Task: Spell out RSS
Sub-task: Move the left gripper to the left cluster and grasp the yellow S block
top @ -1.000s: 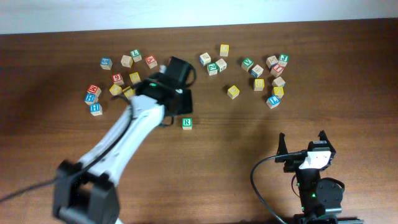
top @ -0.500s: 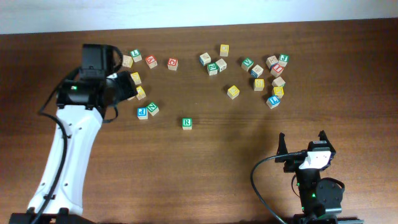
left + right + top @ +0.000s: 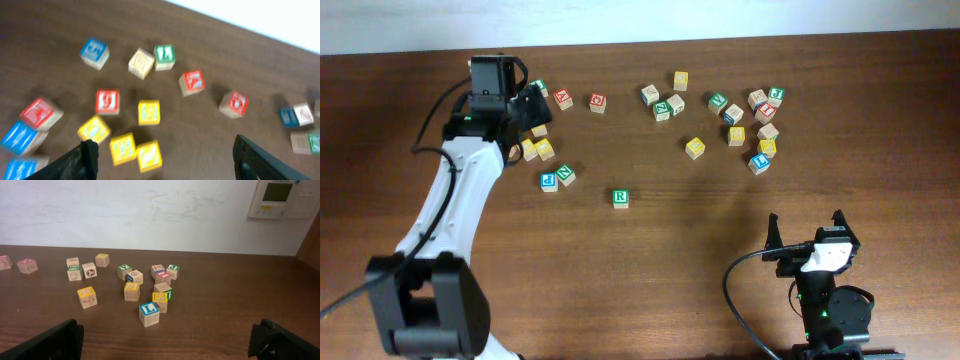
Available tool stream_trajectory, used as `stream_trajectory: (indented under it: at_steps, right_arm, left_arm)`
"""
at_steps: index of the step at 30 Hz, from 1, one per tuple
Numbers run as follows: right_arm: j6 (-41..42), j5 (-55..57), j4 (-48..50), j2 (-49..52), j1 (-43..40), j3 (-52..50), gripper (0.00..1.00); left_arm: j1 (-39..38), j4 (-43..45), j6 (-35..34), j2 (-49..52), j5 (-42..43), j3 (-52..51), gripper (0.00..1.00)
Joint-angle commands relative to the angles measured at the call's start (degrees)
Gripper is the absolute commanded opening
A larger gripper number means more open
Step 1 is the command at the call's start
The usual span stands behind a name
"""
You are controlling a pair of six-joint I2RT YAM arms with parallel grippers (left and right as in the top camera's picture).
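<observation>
nearest of all, the right gripper [image 3: 806, 228] sits by the table's near edge, well to the right of the green r cube [image 3: 620, 198] and closer in than it; its two fingers stand wide apart with nothing between them

the green r cube lies alone on the brown wooden table [image 3: 660, 285], white letter up, touching no other cube

just beyond it to the left, a blue-faced cube [image 3: 549, 180] and a cube with green marking [image 3: 565, 175] sit side by side

beyond the r cube to the right lies a lone yellow-faced cube [image 3: 695, 147], apart from the rest

farther right of that, a loose cluster of mixed cubes [image 3: 758, 128] holds two more yellow faces

farther out on the r cube's left is a knot of yellow-faced cubes [image 3: 538, 149], close together; their letters are too blurred to read, so which carry an s cannot be told

the left gripper [image 3: 165, 146] hangs above that knot, far to the left of the r cube, its fingers spread and clamped on nothing

beyond the knot lie two red-faced cubes [image 3: 580, 100], and farthest from the r cube, a few more cubes [image 3: 665, 95] sit near the table's far edge
</observation>
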Motion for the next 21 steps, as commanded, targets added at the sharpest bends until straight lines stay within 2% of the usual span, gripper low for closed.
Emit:
stream_trajectory:
  at_steps: [1,13,16,21]
  right_arm:
    - [-0.09,0.11,-0.46,-0.39,0.00,-0.28,0.98]
    - [-0.09,0.11,-0.46,-0.39,0.00,-0.28,0.98]
    - [-0.09,0.11,-0.46,-0.39,0.00,-0.28,0.98]
    - [-0.09,0.11,-0.46,-0.39,0.00,-0.28,0.98]
  left_arm:
    - [0.15,3.69,0.72,3.26,-0.66,0.57,0.79]
    - [0.15,14.82,0.72,15.41,-0.79,0.59,0.77]
    - [0.15,16.74,0.72,17.14,-1.73,0.59,0.71]
    - [-0.31,18.10,0.70,19.52,-1.75,0.59,0.69]
